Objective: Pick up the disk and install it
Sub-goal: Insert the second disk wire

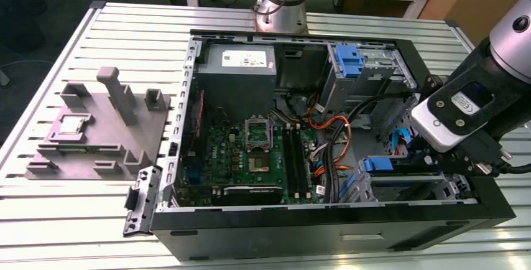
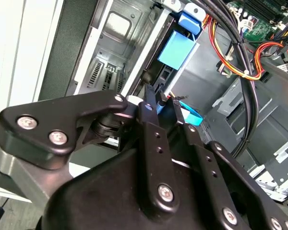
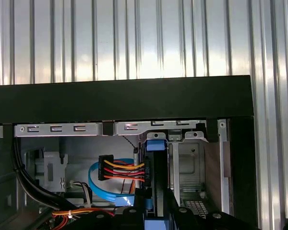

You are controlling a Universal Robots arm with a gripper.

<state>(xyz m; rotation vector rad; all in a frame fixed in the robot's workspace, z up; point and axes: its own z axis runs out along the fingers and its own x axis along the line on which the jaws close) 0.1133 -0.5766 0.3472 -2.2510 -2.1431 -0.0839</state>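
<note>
Tool position: the tool point(image 2: 165, 103) is down inside the open computer case point(image 1: 332, 226), at the drive bay point(image 1: 406, 186) near the corner on the exterior view's right, with the arm's wrist point(image 1: 473, 105) leaning in over the case wall.
Tool state: the two black fingers point(image 2: 151, 124) stand close together, a narrow gap, not yet closed on the thin edge of the disk point(image 2: 178, 50) as best I can see.
Where the disk is: right off the fingertips, standing on edge in the bay, its blue carrier frame showing between the metal bay walls. In the exterior view a blue tab point(image 1: 377, 164) sits at the mouth of that bay.
Key relation: the disk's long axis lies level, across the line of the down-pointing fingers, and the disk lies directly ahead of the fingertips, not off to a side.
Fit: in the first wrist view the blue frame point(image 3: 156, 143) sits upright just beside the empty grey cage point(image 3: 192, 167), near the black case rim point(image 3: 134, 98). How far home it is, I can't tell.
Disk's look: thin when seen edge-on, bright blue plastic round it, dark body between; its label is hidden from here.
Neighbours: a bundle of red, yellow and black cables point(image 3: 122, 170) and a blue ribbon cable point(image 3: 98, 184) hang just beside the slot.
Surface: ribbed metal surface point(image 1: 74, 214) under the case.
</note>
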